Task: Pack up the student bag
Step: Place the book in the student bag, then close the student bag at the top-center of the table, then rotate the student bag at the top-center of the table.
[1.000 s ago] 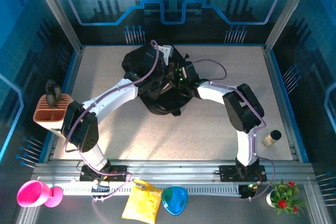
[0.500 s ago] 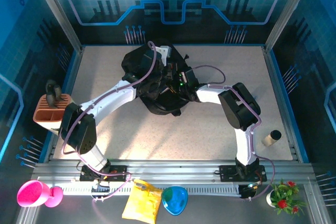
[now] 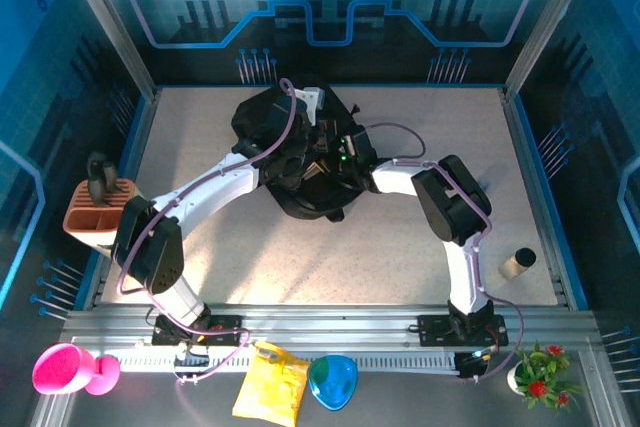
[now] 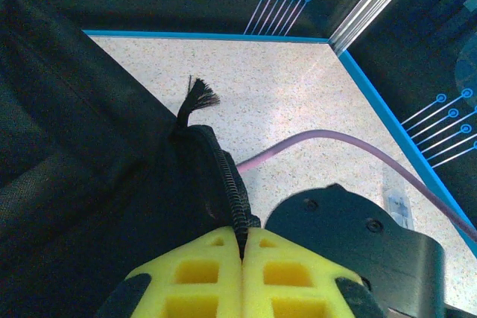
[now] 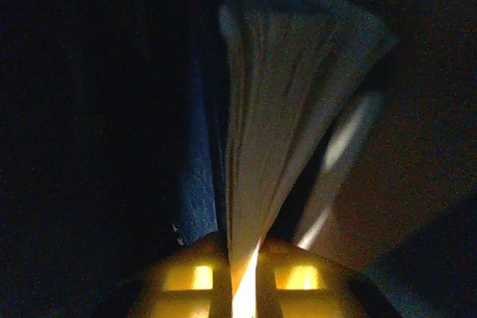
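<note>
The student bag (image 3: 262, 119), a large black fabric backpack, lies at the table's far middle. My left gripper (image 4: 242, 242) is shut on the bag's zipper edge (image 4: 229, 184), holding the opening's rim; a frayed black tassel (image 4: 195, 99) sticks up behind it. My right gripper (image 5: 243, 260) is inside the dark bag, its fingers closed on the pale pages of a book (image 5: 277, 102) with a blue cover. From above, both wrists meet at the bag's mouth (image 3: 322, 152), where the fingers are hidden by fabric.
A terracotta holder (image 3: 95, 212) sits at the table's left edge and a small cardboard roll (image 3: 517, 264) at the right. Off the table in front are a pink object (image 3: 65, 368), a yellow pouch (image 3: 271, 387), a blue-green object (image 3: 332, 381) and a potted plant (image 3: 540, 374).
The right arm has reached further into the bag, its fingers closing on the book's pages. The left arm has kept its grip on the zipper edge.
</note>
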Robot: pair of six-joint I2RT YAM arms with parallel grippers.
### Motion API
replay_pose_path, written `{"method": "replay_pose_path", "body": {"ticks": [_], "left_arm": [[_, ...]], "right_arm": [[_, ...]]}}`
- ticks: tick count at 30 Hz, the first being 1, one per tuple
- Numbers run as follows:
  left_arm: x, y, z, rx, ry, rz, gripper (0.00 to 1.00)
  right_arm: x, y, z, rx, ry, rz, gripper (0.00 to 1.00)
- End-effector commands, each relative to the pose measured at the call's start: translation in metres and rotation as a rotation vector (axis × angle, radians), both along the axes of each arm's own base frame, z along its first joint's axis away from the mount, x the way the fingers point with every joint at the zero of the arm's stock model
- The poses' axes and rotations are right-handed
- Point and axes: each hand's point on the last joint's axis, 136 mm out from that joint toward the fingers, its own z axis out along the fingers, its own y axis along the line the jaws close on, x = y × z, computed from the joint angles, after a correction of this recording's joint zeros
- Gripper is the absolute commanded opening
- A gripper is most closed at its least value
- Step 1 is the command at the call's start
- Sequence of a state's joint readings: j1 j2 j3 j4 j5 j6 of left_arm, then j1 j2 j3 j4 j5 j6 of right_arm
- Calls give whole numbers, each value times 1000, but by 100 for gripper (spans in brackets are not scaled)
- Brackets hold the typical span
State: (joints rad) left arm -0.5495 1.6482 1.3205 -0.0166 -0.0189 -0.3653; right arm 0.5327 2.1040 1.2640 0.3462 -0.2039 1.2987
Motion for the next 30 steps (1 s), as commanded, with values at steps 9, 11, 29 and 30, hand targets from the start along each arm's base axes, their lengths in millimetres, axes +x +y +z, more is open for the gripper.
{"method": "replay_pose_path", "body": {"ticks": [9,11,29,30], "left_arm": [[-1,4,28,-73,-55,3,4],[-1,3,22,-75,-38,-3,5],[-15,71,-63,-144,334,180,64],[-16,82,-70,-156,356,212,64]], "right_arm": [[-16,-31,59,70,-104,29,38],[-27,-51,75,56,-132,15,45],[-87,-210,113,-347,-248,-188,88],[-88,-209,113,-344,-245,-175,89]]}}
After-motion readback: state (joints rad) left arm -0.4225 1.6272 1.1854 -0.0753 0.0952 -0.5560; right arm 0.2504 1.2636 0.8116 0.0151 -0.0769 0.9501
